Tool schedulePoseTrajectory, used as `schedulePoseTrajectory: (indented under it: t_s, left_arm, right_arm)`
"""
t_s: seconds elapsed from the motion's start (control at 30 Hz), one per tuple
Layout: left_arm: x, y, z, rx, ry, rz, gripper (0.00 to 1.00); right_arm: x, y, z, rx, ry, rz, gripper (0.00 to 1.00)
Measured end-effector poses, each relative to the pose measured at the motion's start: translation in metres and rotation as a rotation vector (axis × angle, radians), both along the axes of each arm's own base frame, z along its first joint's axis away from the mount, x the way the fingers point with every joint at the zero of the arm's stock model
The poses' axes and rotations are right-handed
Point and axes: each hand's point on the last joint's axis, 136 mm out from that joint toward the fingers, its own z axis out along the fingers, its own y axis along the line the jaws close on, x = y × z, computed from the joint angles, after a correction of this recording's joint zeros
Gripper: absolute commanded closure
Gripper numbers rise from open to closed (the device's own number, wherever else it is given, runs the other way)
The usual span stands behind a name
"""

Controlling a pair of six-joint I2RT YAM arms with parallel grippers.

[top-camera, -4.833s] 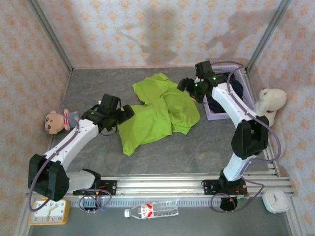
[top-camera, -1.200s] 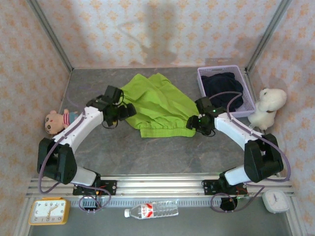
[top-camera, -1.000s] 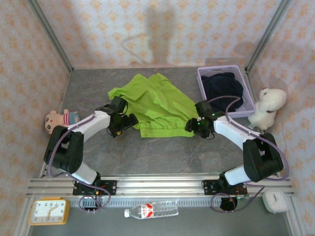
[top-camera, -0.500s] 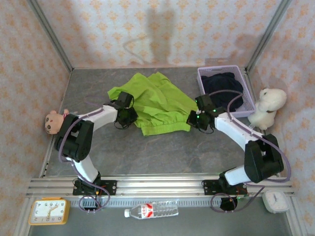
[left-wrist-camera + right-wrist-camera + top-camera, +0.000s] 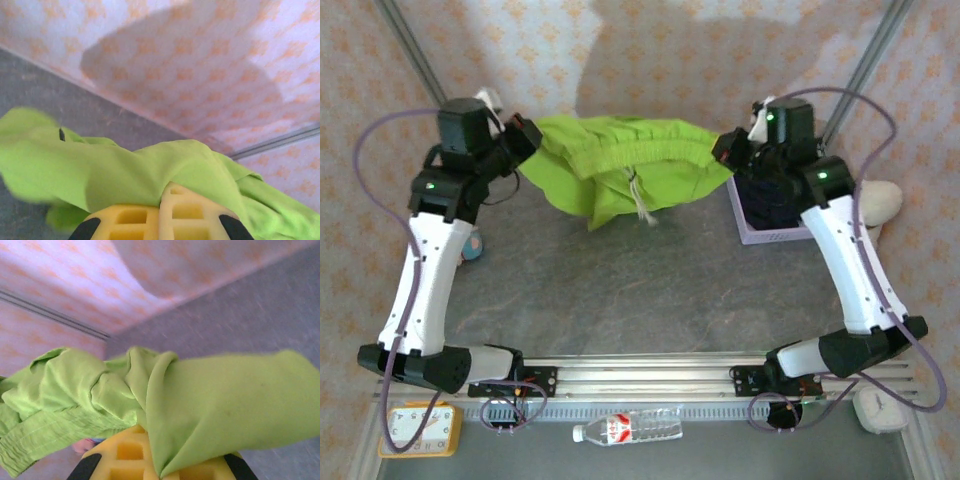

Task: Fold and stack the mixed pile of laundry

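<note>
Two robot arms hold a lime-green garment (image 5: 620,162) in the air at the far side of the table (image 5: 650,290), stretched between them in front of the patterned back wall (image 5: 650,60). The left gripper (image 5: 525,137) is pinched on the cloth's left end and the right gripper (image 5: 725,150) on its right end. In the left wrist view the fabric (image 5: 125,167) drapes over the yellow fingers (image 5: 192,220), and in the right wrist view a thick fold (image 5: 225,390) spills over the fingers (image 5: 127,455) there, so both look clamped on cloth rather than spread.

The garment sags in the middle, a bunched lobe drooping toward the left and a pale drawstring (image 5: 641,203) dangling below it, clear of the table. Held high and wide like this, the cloth appears to be pulled out of its crumple so it can be laid down flat for folding. The sag suggests the hold is not on matching corners, which could leave it lopsided when lowered.

The dark navy garment (image 5: 762,198) lies heaped in the lavender basket (image 5: 770,238) at the far right, just under the right arm, with a white plush toy (image 5: 882,200) beside the basket. By this judgement the task is early: nothing folded, nothing stacked
</note>
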Motion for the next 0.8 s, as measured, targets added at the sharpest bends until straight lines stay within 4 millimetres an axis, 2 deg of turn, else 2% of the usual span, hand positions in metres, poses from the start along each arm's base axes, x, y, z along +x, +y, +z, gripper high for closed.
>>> schedulePoseTrajectory:
  t_s: [0.03,0.13,0.23,0.37,0.47,0.53,0.6,0.67,0.7,0.77,0.8]
  left_arm:
    - [-0.003,0.0,0.014,-0.004,-0.029,-0.005,1.0]
    - [-0.015,-0.006,0.044,-0.021,-0.089,-0.043,1.0]
    - [-0.026,-0.01,0.058,-0.049,-0.122,-0.07,1.0]
    - [-0.046,-0.01,0.072,-0.078,-0.159,-0.078,1.0]
    - [-0.071,-0.004,0.078,-0.1,-0.191,-0.055,1.0]
    - [-0.086,0.003,0.078,-0.103,-0.209,-0.019,1.0]
    - [-0.089,0.011,0.075,-0.097,-0.212,0.023,1.0]
    - [-0.081,0.016,0.075,-0.09,-0.21,0.054,1.0]
    - [-0.07,0.016,0.072,-0.086,-0.198,0.062,1.0]
    - [-0.035,0.013,0.062,-0.074,-0.151,0.07,1.0]
    - [-0.006,0.01,0.05,-0.064,-0.114,0.071,0.98]
  right_arm:
    - [-0.006,0.0,0.019,0.02,-0.039,0.009,1.0]
    - [-0.026,-0.001,0.053,0.069,-0.096,0.037,1.0]
    - [-0.045,0.001,0.077,0.118,-0.124,0.072,1.0]
    - [-0.071,0.003,0.092,0.194,-0.121,0.11,1.0]
    - [-0.089,0.004,0.092,0.264,-0.09,0.13,1.0]
    - [-0.093,0.005,0.088,0.308,-0.071,0.131,1.0]
    - [-0.086,0.008,0.079,0.336,-0.039,0.119,1.0]
    - [-0.067,0.012,0.064,0.357,0.014,0.087,1.0]
    - [-0.054,0.013,0.054,0.365,0.04,0.062,1.0]
    - [-0.024,0.01,0.028,0.382,0.099,-0.011,1.0]
    - [-0.002,0.006,0.006,0.39,0.137,-0.067,1.0]
